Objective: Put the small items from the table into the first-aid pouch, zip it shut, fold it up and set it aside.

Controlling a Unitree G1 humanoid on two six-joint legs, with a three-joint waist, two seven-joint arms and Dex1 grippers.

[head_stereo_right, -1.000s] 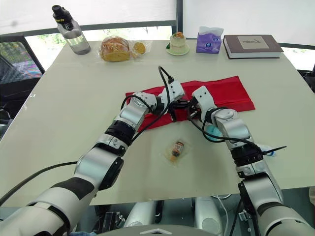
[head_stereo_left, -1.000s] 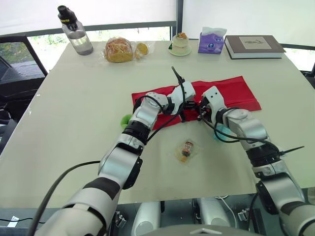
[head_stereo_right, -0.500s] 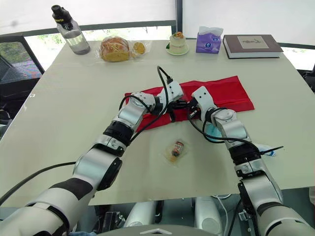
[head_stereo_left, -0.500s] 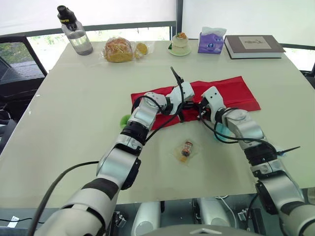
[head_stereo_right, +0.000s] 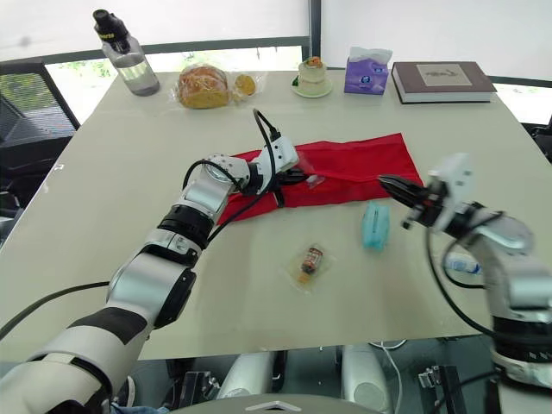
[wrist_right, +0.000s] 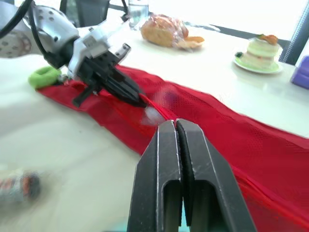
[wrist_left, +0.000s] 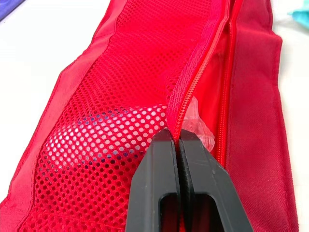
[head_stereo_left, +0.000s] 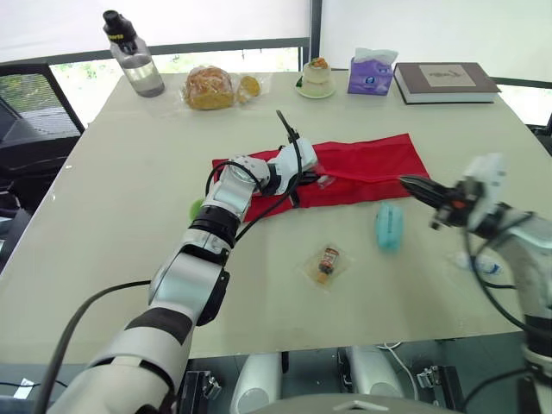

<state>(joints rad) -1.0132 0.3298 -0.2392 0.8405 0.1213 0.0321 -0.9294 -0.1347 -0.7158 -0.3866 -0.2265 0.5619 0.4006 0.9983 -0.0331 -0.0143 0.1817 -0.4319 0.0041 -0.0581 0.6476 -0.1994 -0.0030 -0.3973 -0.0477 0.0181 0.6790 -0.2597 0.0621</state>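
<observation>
**Pouch lip pinched by the left gripper; loose items left outside**

Nearest the robot, well apart from the near edge of the long red fabric pouch with a mesh front (head_stereo_left: 371,159), a small brown bottle sealed in a clear wrapper (head_stereo_left: 327,261) lies on the pale table (head_stereo_left: 129,172). A teal oblong soft case (head_stereo_left: 388,228) lies closer to that near edge without touching it. Both are judged to be waiting to be packed.

Off the pouch's right end, the right gripper (wrist_right: 175,125) is held above the table. Its fingers are pressed together with nothing between them, and it is pointed toward the pouch.

Near the pouch's middle, the left gripper (wrist_left: 176,137) is clamped tight on the zip edge of the mesh panel. The lip is judged to be held this way so that the opening is kept taut for loading.

Several things are hidden or hard to make out:
- A crumpled bit of clear plastic (wrist_left: 198,126) is seen at the opening, just beside the fingertips. Whether it is inside the pouch or merely lying on the zip cannot be told.
- A pale shape behind the mesh (wrist_left: 108,145) is too veiled to be identified.
- A small green object (head_stereo_left: 197,208) by the pouch's left end is partly hidden by the left arm.
- A blue-and-white scrap (head_stereo_left: 483,266), well off the pouch's right end, is cut off by the right arm.

Beyond the pouch's far edge, a clear water bottle with a black cap (head_stereo_left: 131,56), a bagged bread loaf (head_stereo_left: 210,87), a small cake on a plate (head_stereo_left: 316,78), a purple tissue box (head_stereo_left: 370,74) and a grey hardback book (head_stereo_left: 444,81) are ranged in a row.
</observation>
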